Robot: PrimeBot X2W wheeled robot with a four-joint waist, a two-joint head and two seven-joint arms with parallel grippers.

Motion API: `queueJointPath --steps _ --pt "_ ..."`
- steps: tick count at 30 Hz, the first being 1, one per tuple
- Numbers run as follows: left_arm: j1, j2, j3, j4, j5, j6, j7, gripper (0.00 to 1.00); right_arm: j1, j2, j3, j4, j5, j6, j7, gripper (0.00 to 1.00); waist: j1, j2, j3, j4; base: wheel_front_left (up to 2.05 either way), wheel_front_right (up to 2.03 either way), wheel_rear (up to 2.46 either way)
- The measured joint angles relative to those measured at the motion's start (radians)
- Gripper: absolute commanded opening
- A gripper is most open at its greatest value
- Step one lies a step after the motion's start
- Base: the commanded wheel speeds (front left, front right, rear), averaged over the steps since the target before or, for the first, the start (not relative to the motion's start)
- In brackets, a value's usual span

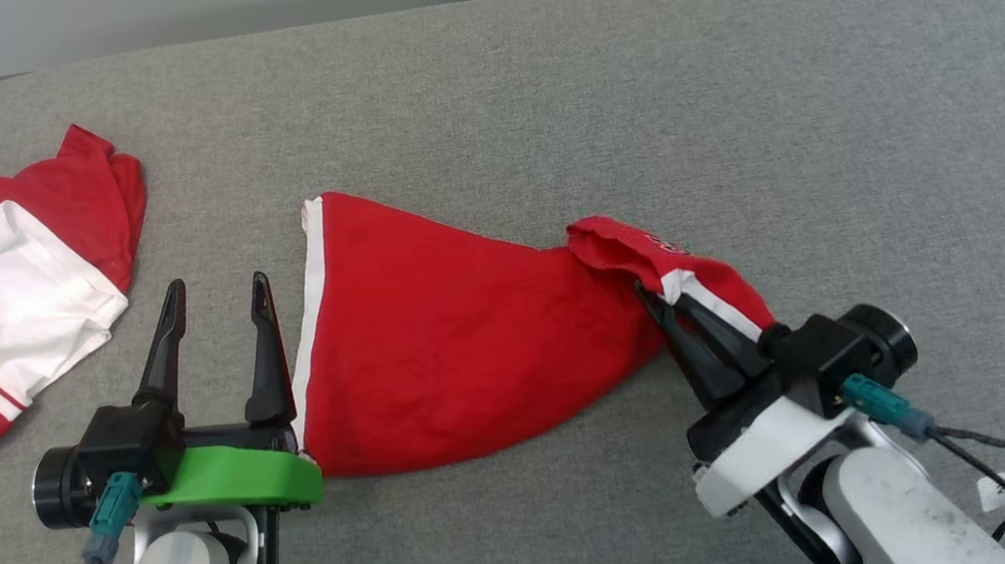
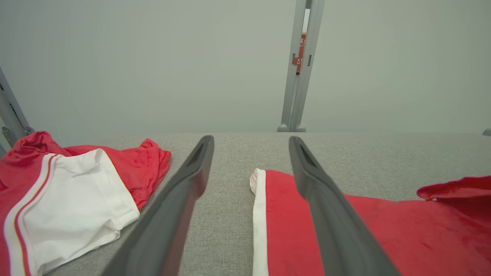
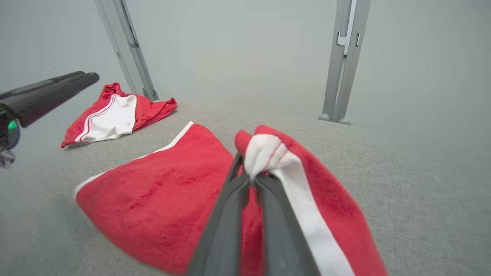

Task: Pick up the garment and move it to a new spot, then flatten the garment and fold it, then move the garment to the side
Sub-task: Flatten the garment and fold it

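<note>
The red garment (image 1: 434,345) with a white stripe along its left edge lies mostly flat on the grey fabric surface (image 1: 630,72). Its right end is bunched and lifted, with my right gripper (image 1: 654,299) shut on it. In the right wrist view, the two fingers of my right gripper (image 3: 251,178) pinch the red and white fold of the garment (image 3: 161,199). My left gripper (image 1: 218,288) stands open just left of the striped edge, holding nothing. The left wrist view shows my left gripper (image 2: 251,140) with its fingers spread, the right finger over the garment (image 2: 383,237).
A second red and white garment (image 1: 17,286) lies crumpled at the far left of the surface, also in the left wrist view (image 2: 69,199). Grey metal posts (image 3: 345,61) rise behind the far edge. The surface's left corner is rounded.
</note>
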Motion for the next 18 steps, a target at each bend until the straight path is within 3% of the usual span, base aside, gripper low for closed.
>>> queueJointPath --steps 6,11,18 --pt "-0.004 -0.007 0.001 0.001 0.011 -0.007 0.0 1.0 -0.036 0.011 -0.132 -0.078 0.055 0.0 0.014 0.0 0.0 0.0 0.005 -0.004 0.0 0.0 0.0" --pt "-0.017 -0.018 -0.006 0.006 0.015 -0.018 0.0 1.0 -0.075 0.045 -0.316 -0.001 0.102 0.0 0.008 0.0 0.0 0.0 0.026 0.006 0.0 0.0 0.0" --pt "-0.037 -0.026 -0.011 0.011 0.023 -0.027 0.0 1.0 -0.107 0.064 -0.5 0.167 0.142 0.0 -0.018 0.0 0.0 0.0 0.062 0.027 0.0 0.0 0.0"
